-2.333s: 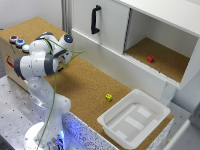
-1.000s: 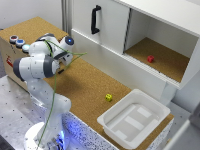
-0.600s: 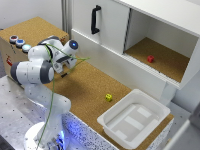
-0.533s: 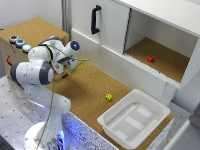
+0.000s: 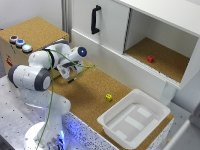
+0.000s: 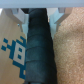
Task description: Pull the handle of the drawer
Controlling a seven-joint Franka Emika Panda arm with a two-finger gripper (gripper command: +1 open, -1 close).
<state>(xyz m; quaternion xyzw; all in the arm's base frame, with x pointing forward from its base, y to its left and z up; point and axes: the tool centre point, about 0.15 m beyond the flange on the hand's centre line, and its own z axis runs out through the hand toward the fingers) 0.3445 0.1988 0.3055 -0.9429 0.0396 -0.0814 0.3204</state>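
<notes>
In the wrist view a thick black drawer handle (image 6: 38,47) runs straight between my fingertips (image 6: 20,18), which press against it from both sides. Beside it is the drawer's pale wooden front (image 6: 11,50) with a blue pixel print. In the exterior view my gripper (image 5: 68,73) is at the side of the cork-topped box (image 5: 35,30) at the exterior view's left, low over the cork floor. The arm hides most of the drawer there. The gripper is shut on the handle.
A white cabinet (image 5: 150,30) stands behind with a black door handle (image 5: 94,19) and an open compartment holding a red cube (image 5: 150,58). A yellow cube (image 5: 108,97) lies on the cork floor. A white tray (image 5: 134,119) sits at the front. Coloured buttons (image 5: 20,44) top the box.
The gripper and wrist have shifted a little away from the box, toward the exterior view's right and front, still at the handle.
</notes>
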